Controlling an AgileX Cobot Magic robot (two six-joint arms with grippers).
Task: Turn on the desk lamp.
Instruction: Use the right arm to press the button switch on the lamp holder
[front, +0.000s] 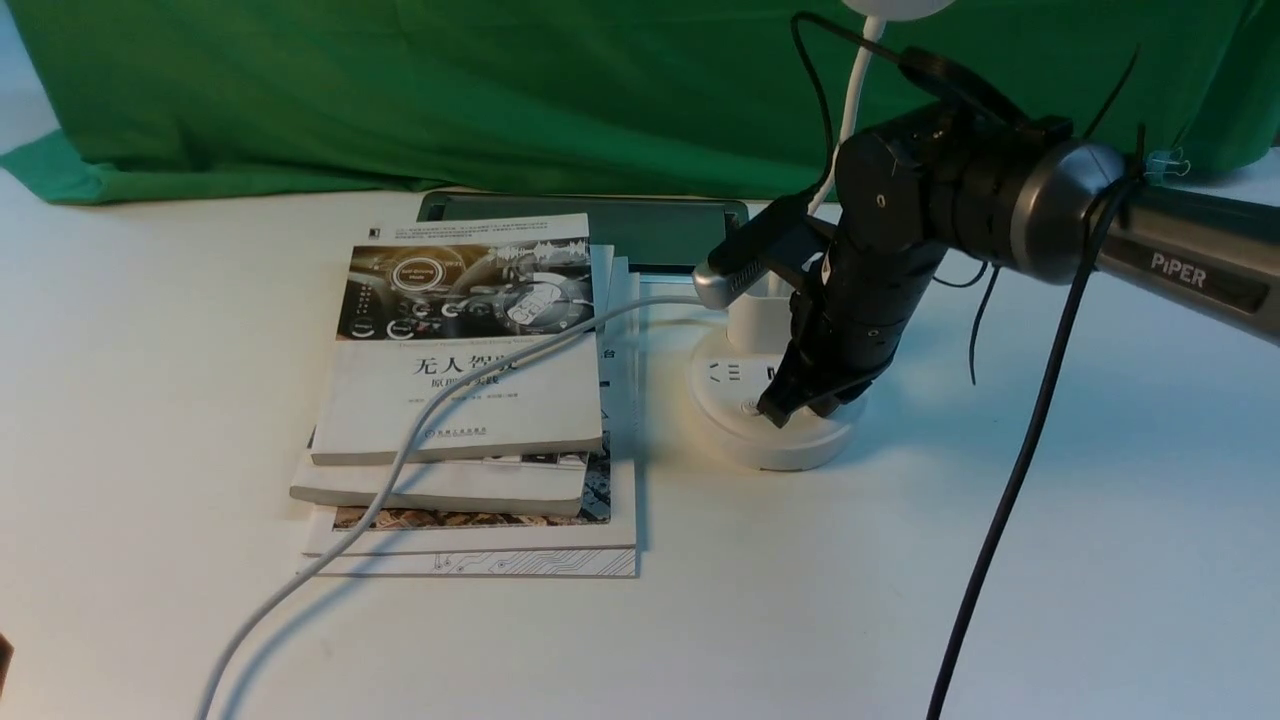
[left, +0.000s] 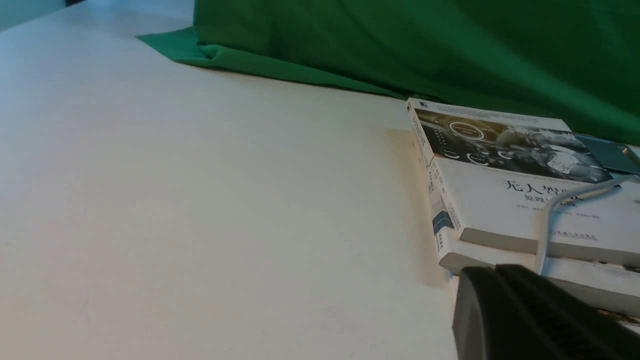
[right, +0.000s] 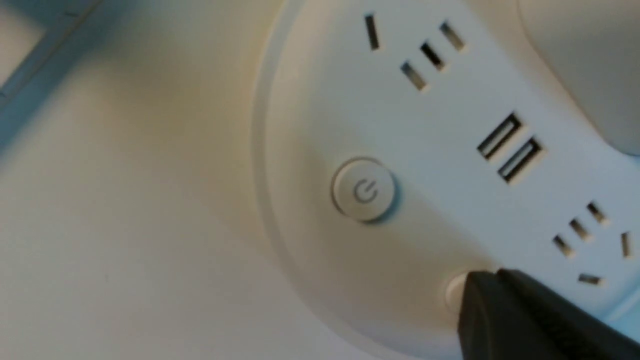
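Note:
The white desk lamp stands right of centre, with its round base (front: 735, 432), cup-like holder (front: 752, 318), thin neck (front: 851, 95) and the head's lower edge (front: 893, 6) at the frame's top. My right gripper (front: 777, 413) is shut and points down onto the base. In the right wrist view its joined tips (right: 481, 281) rest on a small round button (right: 454, 291) and cover most of it. A second button with a power sign (right: 364, 189) lies uncovered beside it, near the USB ports (right: 509, 147). My left gripper (left: 492, 274) is shut and empty, raised by the books.
A stack of books (front: 470, 400) lies left of the lamp, with a white cable (front: 400, 460) running over it to the front edge. A dark tablet (front: 600, 225) lies behind the books. A green cloth (front: 500, 90) covers the back. A black cable (front: 1010, 480) hangs from my right arm.

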